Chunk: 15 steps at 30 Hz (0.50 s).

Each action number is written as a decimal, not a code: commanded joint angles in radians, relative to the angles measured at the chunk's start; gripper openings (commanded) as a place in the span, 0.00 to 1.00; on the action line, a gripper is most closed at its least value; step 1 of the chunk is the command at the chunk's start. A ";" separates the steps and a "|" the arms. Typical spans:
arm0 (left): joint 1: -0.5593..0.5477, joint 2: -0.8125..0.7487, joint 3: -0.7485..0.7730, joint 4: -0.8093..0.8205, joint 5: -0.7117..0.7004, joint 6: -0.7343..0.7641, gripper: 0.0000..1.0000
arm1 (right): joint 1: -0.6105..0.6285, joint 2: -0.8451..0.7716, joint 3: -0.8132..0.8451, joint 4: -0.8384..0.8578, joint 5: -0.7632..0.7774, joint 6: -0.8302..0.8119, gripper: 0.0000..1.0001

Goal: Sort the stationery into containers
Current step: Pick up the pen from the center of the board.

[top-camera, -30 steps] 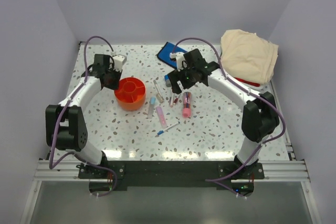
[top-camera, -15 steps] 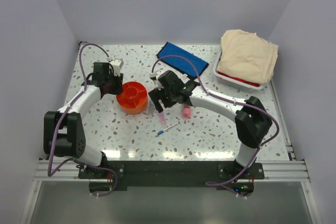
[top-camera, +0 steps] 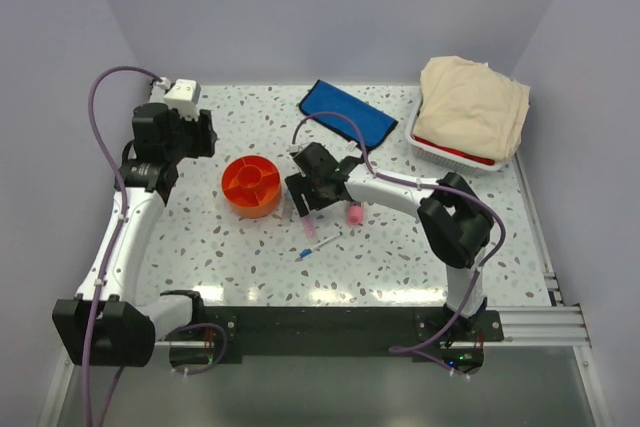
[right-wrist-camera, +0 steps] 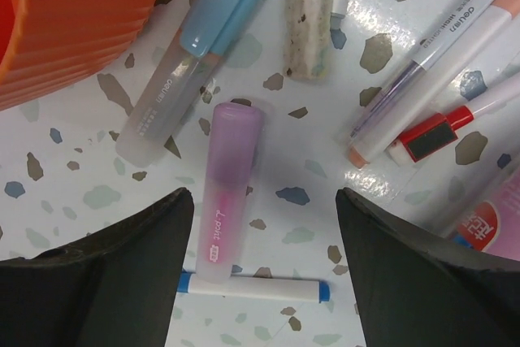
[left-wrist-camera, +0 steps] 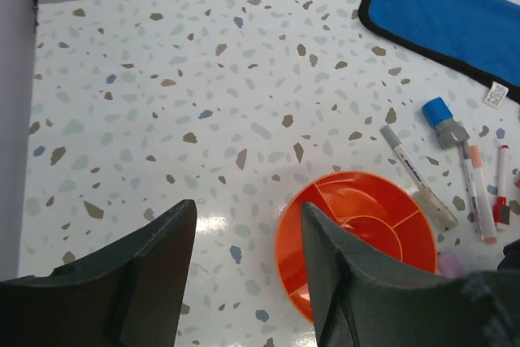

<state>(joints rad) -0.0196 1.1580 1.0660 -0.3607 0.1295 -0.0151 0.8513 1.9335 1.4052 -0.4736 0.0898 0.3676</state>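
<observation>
The orange tub (top-camera: pixel 252 185) sits left of centre, and the left wrist view shows bare compartments in the orange tub (left-wrist-camera: pixel 366 225). My left gripper (left-wrist-camera: pixel 248 225) hangs open and empty, high and to the left of it. The blue pouch (top-camera: pixel 348 112) lies flat at the back. My right gripper (right-wrist-camera: pixel 264 225) is open, low over the stationery beside the tub. A lilac marker (right-wrist-camera: pixel 227 176) lies between its fingers, nearer the left one. A blue-capped marker (right-wrist-camera: pixel 187 62), a white pen (right-wrist-camera: pixel 252 288), thin pens (right-wrist-camera: pixel 439 54) and a pink tube (top-camera: pixel 354 213) lie around it.
A white basket (top-camera: pixel 455 147) with a beige cloth (top-camera: pixel 472 102) stands at the back right. The side walls close in the table on the left and right. The tub's ribbed wall (right-wrist-camera: pixel 73 14) is close to my right gripper's left finger.
My left gripper opened, rose and drew back to the left, away from the tub. My right gripper swung from near the pouch down over the markers beside the tub.
</observation>
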 commanded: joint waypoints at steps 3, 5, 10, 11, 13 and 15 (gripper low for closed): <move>0.047 -0.069 -0.058 -0.032 -0.106 0.010 0.59 | 0.018 0.036 0.061 0.047 -0.024 -0.009 0.72; 0.052 -0.075 -0.063 -0.034 -0.105 0.004 0.59 | 0.022 0.051 0.067 0.047 -0.024 -0.009 0.71; 0.067 -0.080 -0.048 -0.044 -0.106 0.003 0.59 | 0.023 0.076 0.066 0.056 -0.022 -0.009 0.66; 0.069 -0.080 -0.044 -0.046 -0.107 0.006 0.59 | 0.023 0.081 0.066 0.056 -0.016 -0.006 0.65; 0.070 -0.080 -0.035 -0.052 -0.110 0.010 0.59 | 0.022 0.093 0.066 0.062 -0.010 -0.006 0.63; 0.072 -0.081 -0.034 -0.058 -0.111 0.010 0.59 | 0.026 0.108 0.069 0.067 -0.009 -0.009 0.62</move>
<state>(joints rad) 0.0402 1.0920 1.0054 -0.4164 0.0353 -0.0143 0.8700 2.0232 1.4342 -0.4454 0.0677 0.3607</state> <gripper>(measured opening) 0.590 0.634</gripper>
